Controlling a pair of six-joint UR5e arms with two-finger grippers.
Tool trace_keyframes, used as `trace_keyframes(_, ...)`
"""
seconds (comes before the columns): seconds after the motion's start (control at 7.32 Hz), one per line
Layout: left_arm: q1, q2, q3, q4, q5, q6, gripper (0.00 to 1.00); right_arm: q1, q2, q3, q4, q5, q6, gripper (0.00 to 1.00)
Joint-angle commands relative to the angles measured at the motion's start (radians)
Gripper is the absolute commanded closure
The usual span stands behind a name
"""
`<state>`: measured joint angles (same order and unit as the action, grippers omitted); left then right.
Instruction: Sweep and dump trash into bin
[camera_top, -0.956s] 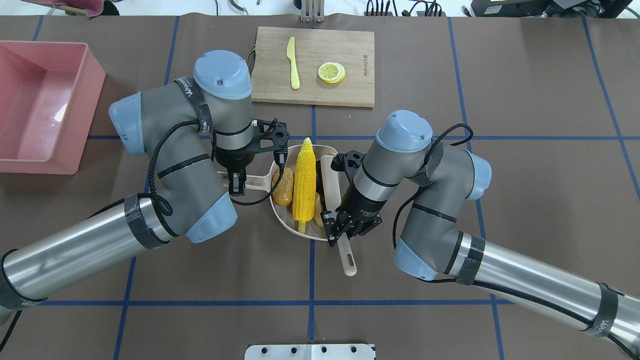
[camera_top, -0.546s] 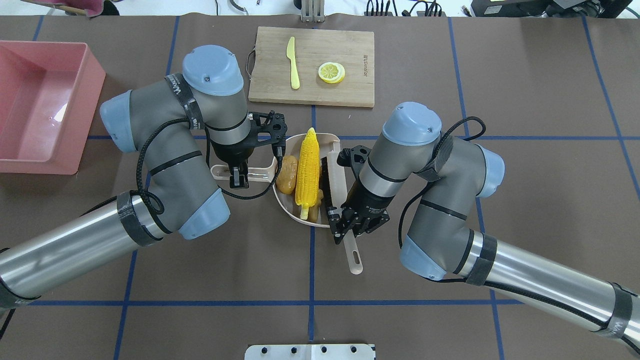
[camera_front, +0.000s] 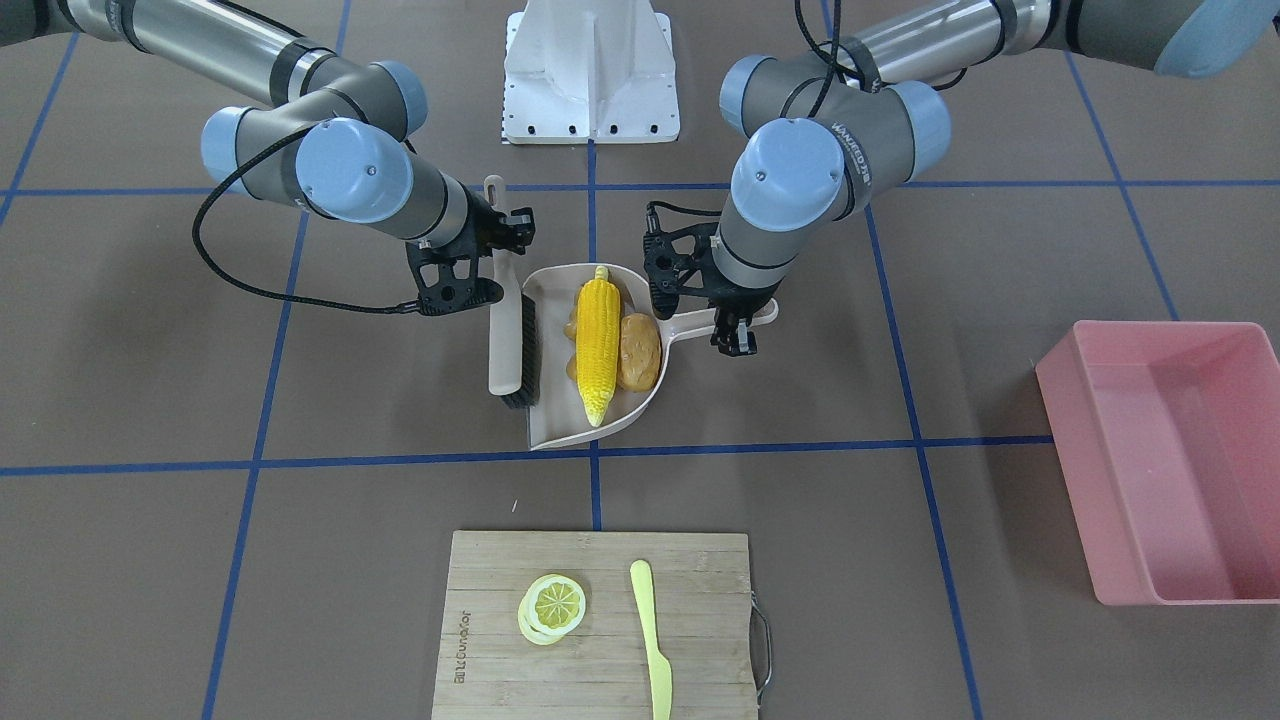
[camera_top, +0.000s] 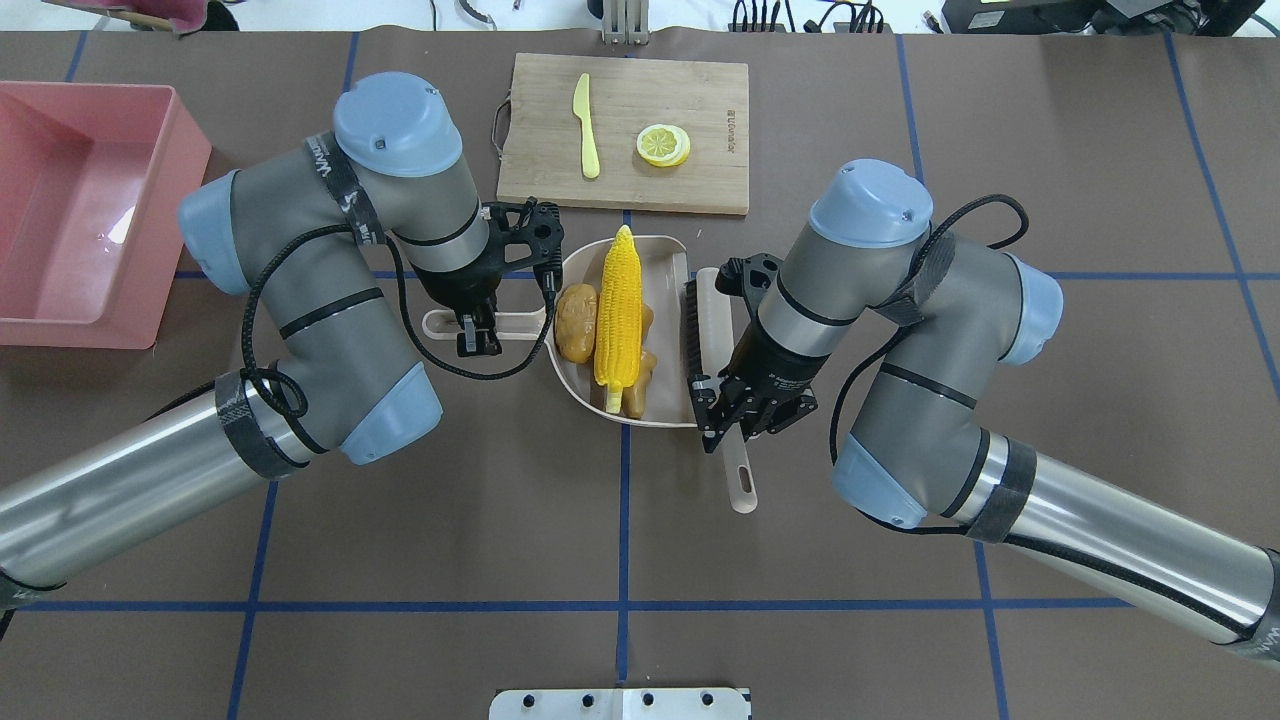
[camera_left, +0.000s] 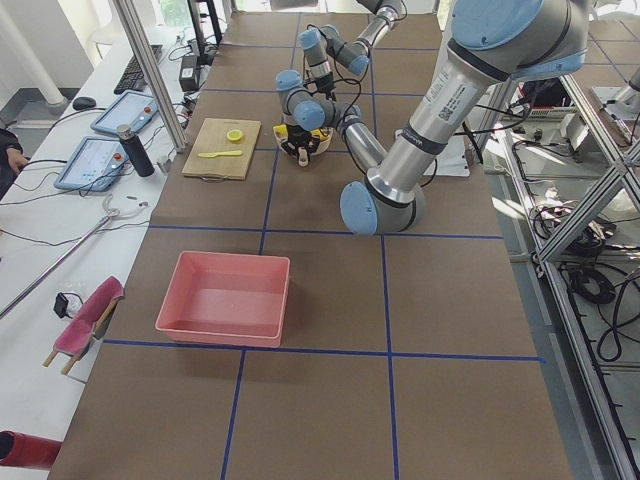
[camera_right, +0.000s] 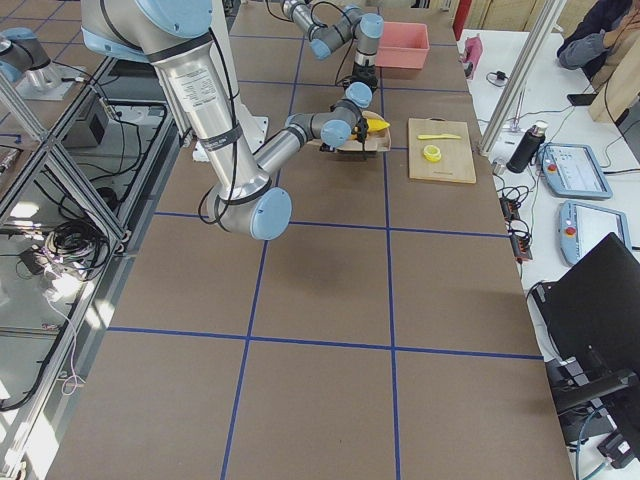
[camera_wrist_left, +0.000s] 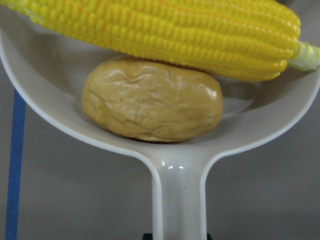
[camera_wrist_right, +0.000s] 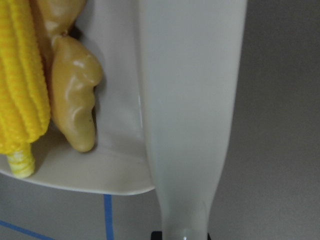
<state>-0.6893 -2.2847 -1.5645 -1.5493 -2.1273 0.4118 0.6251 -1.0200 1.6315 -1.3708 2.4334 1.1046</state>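
Beige dustpan handle tight in left pincer, brush handle tight in right pincer; stamp on cutting board unreadable.

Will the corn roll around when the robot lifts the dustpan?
Probably not much: the corn lies wedged between the potato and the ginger. It's round and long, so tipping the dustpan would likely make it slide out.

You are looking down along the pale beige plastic brush, which is narrowing to its handle at the bottom. Left of it, the cream plastic dustpan is carrying a knobbly tan toy ginger root beside a yellow toy corn cob. Blue tape is crossing the brown surface.
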Motion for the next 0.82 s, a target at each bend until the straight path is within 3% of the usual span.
trace_keyframes(0.0,-0.025,0.025,0.0,-0.099,-0.041,-0.062,1.0,0.043,-0.002,0.048,-0.089,-0.001,-0.003,1.0)
trace_keyframes(0.27,-0.032,0.056,-0.026,-0.141,-0.045,-0.093,1.0,0.141,-0.027,0.112,-0.198,-0.01,-0.014,1.0)
trace_keyframes(0.41,-0.032,0.071,-0.044,-0.171,-0.045,-0.117,1.0,0.203,-0.073,0.134,-0.198,-0.011,-0.025,1.0)
trace_keyframes(0.68,-0.039,0.128,-0.106,-0.276,-0.043,-0.224,1.0,0.367,-0.167,0.152,-0.206,0.022,-0.256,1.0)
